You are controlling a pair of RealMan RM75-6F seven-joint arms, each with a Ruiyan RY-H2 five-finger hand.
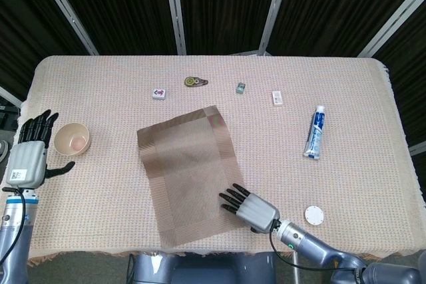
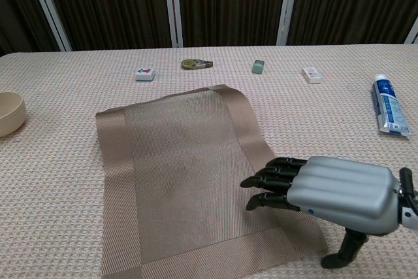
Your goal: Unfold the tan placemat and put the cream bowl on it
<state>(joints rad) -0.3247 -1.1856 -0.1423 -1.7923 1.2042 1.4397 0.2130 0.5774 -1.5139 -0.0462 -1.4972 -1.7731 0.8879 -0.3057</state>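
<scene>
Woven cloth: a pinkish-cream weave covered the desk [image 1: 346, 98] edge to edge.
Tan placemat [image 1: 193, 174]: lay mid-desk, looking like a single flat sheet with its border band showing on every side — by my reading already unfolded. Its long axis ran from the near edge toward the far edge, tilted so the far end leaned to the left.
Right hand [image 1: 247, 207]: held nothing, fingers spread and straight, palm down over the placemat's near right corner; whether it touched the fabric could not be told.
Left hand [image 1: 30, 154]: held nothing, fingers apart, just beside the cream bowl at the desk's left edge.
Cream bowl [image 1: 72, 140]: upright on the cloth, well apart from the placemat, something small and pinkish inside.
Risk: if the right hand dragged across that corner, the light placemat could slide or rumple — it had nothing pinning it. The bowl's thin rim could slip in a partial grasp and tip, spilling its contents.
Toothpaste tube [image 1: 314, 132]: on the right, lying roughly lengthwise.
Small clutter: a white round lid [image 1: 314, 215], a mahjong tile [image 1: 159, 93], a tape dispenser [image 1: 196, 82].
</scene>
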